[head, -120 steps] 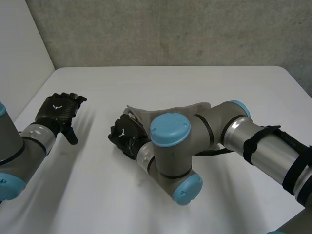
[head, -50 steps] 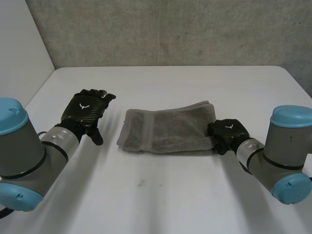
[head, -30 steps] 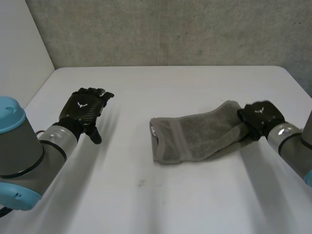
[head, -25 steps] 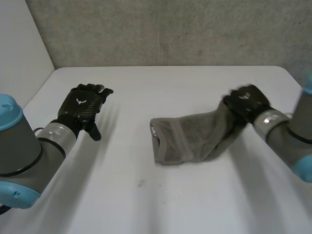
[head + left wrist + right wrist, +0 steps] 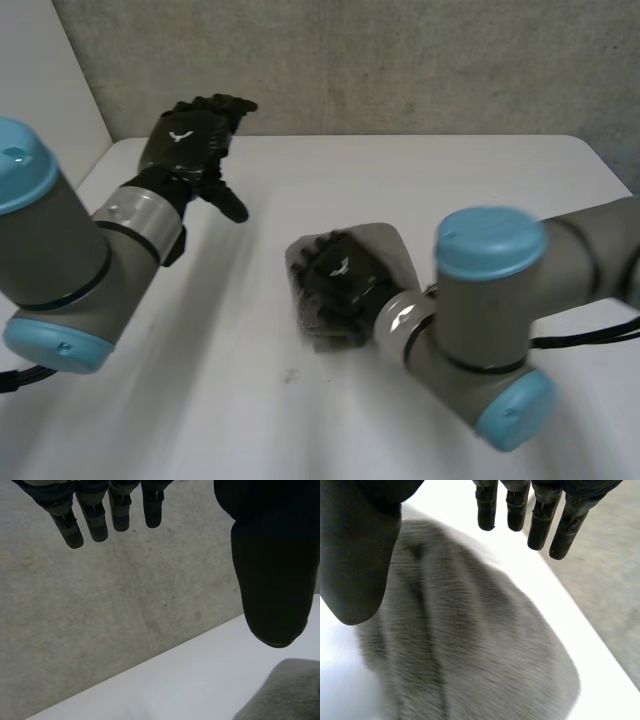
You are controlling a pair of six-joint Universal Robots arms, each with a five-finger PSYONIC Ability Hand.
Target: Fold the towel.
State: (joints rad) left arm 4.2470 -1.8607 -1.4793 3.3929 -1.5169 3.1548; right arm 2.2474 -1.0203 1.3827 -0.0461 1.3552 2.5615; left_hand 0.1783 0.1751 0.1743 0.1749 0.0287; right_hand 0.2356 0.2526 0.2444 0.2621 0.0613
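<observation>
Folded towel on the table, right hand over it, left hand lifted away

The grey towel point(image 5: 392, 250) lay folded in a small bundle on the white table point(image 5: 200, 400). The right hand point(image 5: 338, 285) was over the towel and covered a large part of it. Its fingers point(image 5: 540, 525) were straight and spread apart from the thumb and held nothing. I could not tell whether the palm touched the cloth. The left hand point(image 5: 190, 140) was raised well apart from the towel, toward the grey wall point(image 5: 420, 60). Its fingers point(image 5: 95, 522) were also straight and wide, with nothing in them.
</observation>
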